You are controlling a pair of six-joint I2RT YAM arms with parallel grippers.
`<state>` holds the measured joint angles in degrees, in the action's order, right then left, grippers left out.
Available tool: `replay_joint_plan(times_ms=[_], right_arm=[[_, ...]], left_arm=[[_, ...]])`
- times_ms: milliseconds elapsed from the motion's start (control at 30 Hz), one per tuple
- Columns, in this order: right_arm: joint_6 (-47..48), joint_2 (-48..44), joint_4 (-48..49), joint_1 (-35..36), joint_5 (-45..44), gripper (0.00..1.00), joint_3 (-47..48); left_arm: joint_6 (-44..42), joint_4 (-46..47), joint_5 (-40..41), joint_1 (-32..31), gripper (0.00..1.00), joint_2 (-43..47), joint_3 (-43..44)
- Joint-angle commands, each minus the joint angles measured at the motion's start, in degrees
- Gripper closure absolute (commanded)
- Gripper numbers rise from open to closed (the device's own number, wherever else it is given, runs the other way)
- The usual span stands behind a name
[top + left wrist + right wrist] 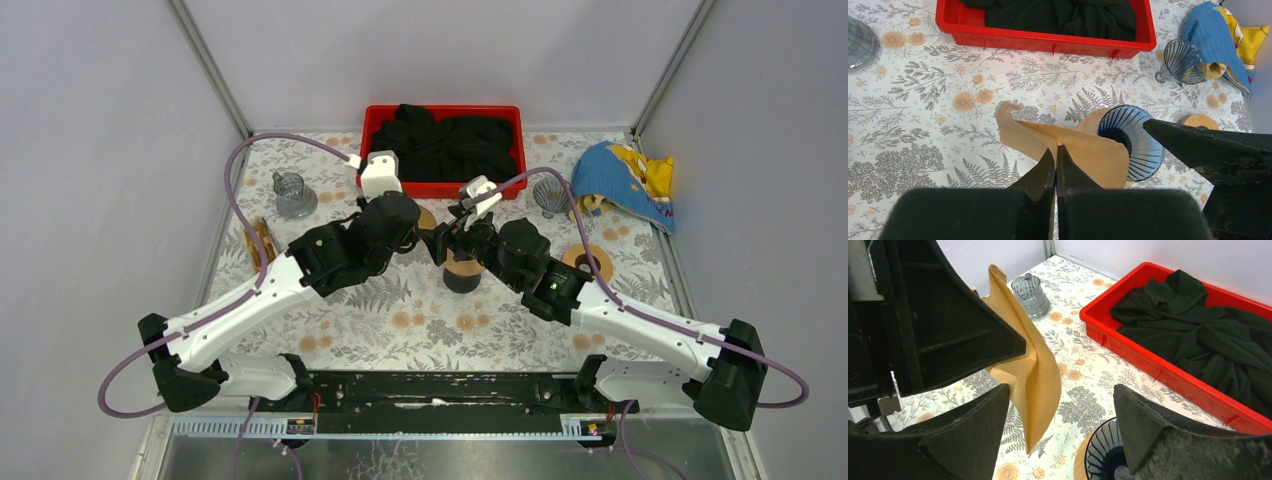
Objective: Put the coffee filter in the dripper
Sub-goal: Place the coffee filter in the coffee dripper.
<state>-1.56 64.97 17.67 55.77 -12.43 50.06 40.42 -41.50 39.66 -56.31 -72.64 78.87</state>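
Note:
My left gripper (1056,150) is shut on a brown paper coffee filter (1073,145) and holds it in the air just left of a blue ribbed dripper (1135,145) on a wooden base. In the right wrist view the filter (1035,375) hangs between my open right gripper's (1060,412) fingers, and the dripper (1103,452) sits below. In the top view both grippers meet over the dripper (462,270) at mid table; the filter (427,218) barely shows there.
A red bin (445,150) of black cloth stands at the back. A clear dripper (552,196) and a blue-yellow cloth (630,180) lie at back right, a glass jug (292,193) at back left, a wooden ring (588,262) on the right.

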Motion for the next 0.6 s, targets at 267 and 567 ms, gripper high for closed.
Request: replay_joint_plan(times_ms=[267, 567], right_arm=[[-3.2, -1.9, 1.3, 0.2, -2.3, 0.15, 2.8], [-3.5, -4.2, 3.2, 0.3, 1.7, 0.14, 1.1]], left_arm=[[-0.8, -1.8, 1.8, -0.5, 1.00, -0.4, 1.6], [-0.5, -2.5, 1.6, -0.4, 1.00, -1.0, 1.8]])
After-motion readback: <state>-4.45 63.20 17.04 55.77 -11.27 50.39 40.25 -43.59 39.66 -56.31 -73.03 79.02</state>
